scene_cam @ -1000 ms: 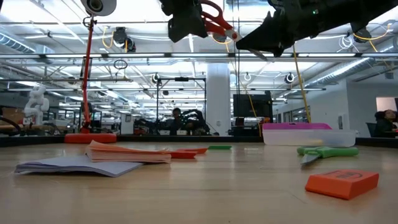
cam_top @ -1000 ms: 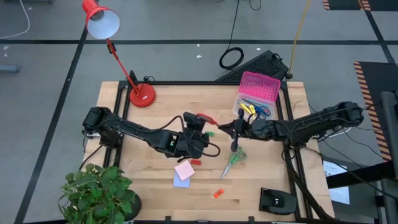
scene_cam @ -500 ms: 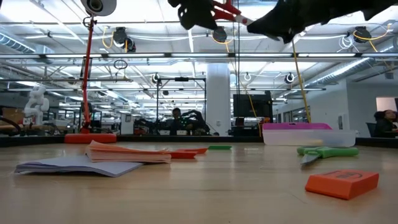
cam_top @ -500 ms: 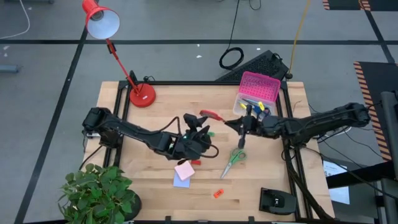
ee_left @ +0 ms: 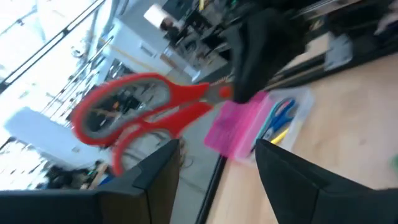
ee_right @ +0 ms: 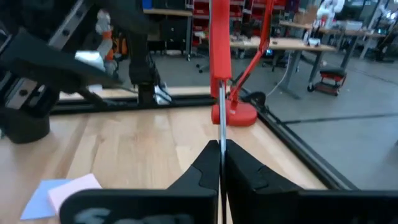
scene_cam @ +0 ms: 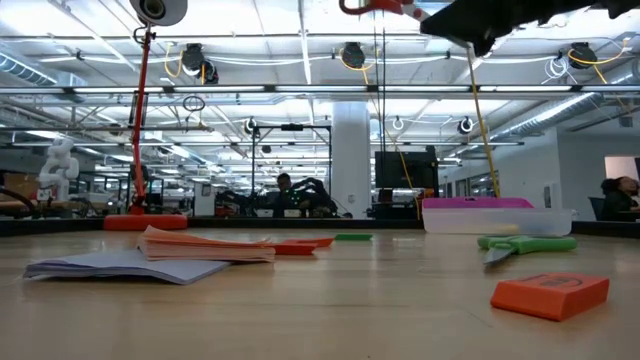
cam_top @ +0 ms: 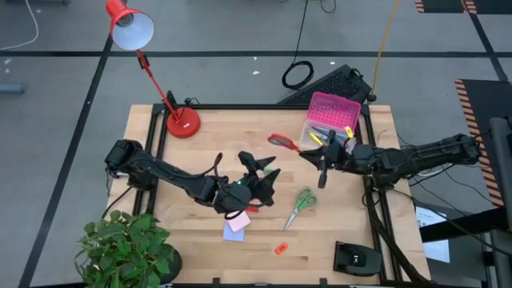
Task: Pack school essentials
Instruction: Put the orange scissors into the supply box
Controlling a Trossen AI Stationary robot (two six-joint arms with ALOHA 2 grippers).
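The red-handled scissors (cam_top: 282, 143) hang in the air left of the clear box (cam_top: 328, 122), with my right gripper (cam_top: 306, 155) shut on them. They also show in the left wrist view (ee_left: 134, 118) and at the top of the low view (scene_cam: 372, 6). My left gripper (cam_top: 261, 170) stands open near the table's middle, a little short of the scissors' handles, touching nothing. Green scissors (cam_top: 302, 202), a pink pad (cam_top: 238, 218) on a lavender pad (cam_top: 232, 233), and an orange eraser (cam_top: 281, 248) lie flat on the table. My right gripper pinches the scissors' shut blades (ee_right: 221, 127) between its two fingers, just beyond the pivot (ee_left: 224, 93). The fingers come about level from the table's right and lie along the blades. The scissors stick out ahead of the fingers, handles (ee_left: 118, 115) toward the left, lifted clear.
The clear box with its pink lid (cam_top: 333, 110) holds blue scissors and pens at the back right. A red lamp (cam_top: 182, 122) stands at the back left, a plant (cam_top: 128, 252) at the near left corner, a black device (cam_top: 356, 258) at the near right.
My left gripper has let go of the red scissors and drawn back toward the table's near edge. My right gripper, shut on the blades, has carried the scissors toward the table's right edge and the clear box, still clear of the table.
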